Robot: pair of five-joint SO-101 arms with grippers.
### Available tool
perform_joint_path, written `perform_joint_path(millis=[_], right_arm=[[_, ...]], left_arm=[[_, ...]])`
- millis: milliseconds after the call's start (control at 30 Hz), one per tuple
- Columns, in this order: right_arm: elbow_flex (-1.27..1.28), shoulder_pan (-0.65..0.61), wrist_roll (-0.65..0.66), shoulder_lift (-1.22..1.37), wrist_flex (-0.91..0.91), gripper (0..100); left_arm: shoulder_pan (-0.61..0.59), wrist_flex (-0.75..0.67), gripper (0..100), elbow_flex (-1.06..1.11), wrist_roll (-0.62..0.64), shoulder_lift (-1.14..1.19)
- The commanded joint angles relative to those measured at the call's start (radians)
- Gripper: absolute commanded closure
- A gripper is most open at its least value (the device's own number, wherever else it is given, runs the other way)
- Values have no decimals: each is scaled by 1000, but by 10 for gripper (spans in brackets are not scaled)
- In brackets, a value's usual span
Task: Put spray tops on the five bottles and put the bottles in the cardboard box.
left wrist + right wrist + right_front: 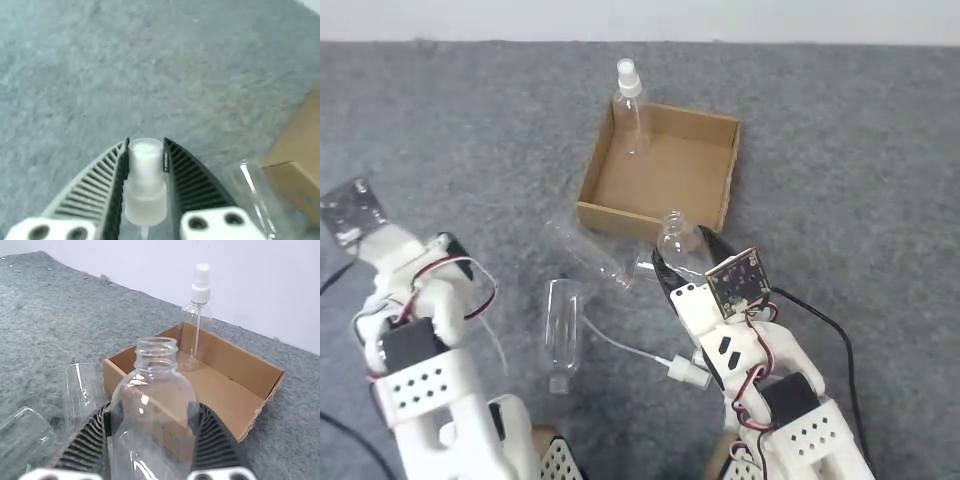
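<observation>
Nearest, the left gripper (pixel 146 145) is clamped narrowly on a spray top (pixel 145 180), nozzle end toward the fingertips and stem toward the wrist. That hold probably leaves the stem free to go into a bottle neck. It hangs over bare grey tabletop (pixel 840 150).

The right gripper (pixel 152 412) grips an open bottle (pixel 152 405) round its body and holds it upright just in front of the box (pixel 620 218). Upright, with the neck clear above the fingers, it seems set up to take a top from the other arm – so capping looks like the step in hand.

Between the arms lie a loose top (pixel 688 372), its thin tube trailing across the cloth, and a lying bottle (pixel 561 335) without a top. A second lying bottle (pixel 588 255) rests farther on, close to the box's near wall. It lies between the left arm and the held bottle, so a low reach across could knock it; the loose tube could snag too.

Farthest, a capped bottle (pixel 631 100) stands in the box's far corner – one done, I judge, and most of the task ahead.
</observation>
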Motion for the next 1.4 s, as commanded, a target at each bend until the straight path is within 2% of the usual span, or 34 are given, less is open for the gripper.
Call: perform_joint_path(millis=[0, 267, 600, 833, 1033, 1367], right_arm=[[-20, 12, 14, -28, -25, 988], [-20, 12, 14, -28, -25, 989], [-20, 13, 14, -28, -25, 989], [-20, 13, 14, -28, -25, 989], [-20, 13, 14, -28, -25, 989], [-26, 10, 14, -30, -25, 989]], left_arm=[[101, -14, 990, -113, 14, -54], [247, -15, 990, -302, 161, -144], [414, -18, 990, -446, 163, -157], [516, -172, 990, -452, 160, -152], [640, -184, 990, -446, 163, -160], [667, -261, 990, -450, 169, -169]])
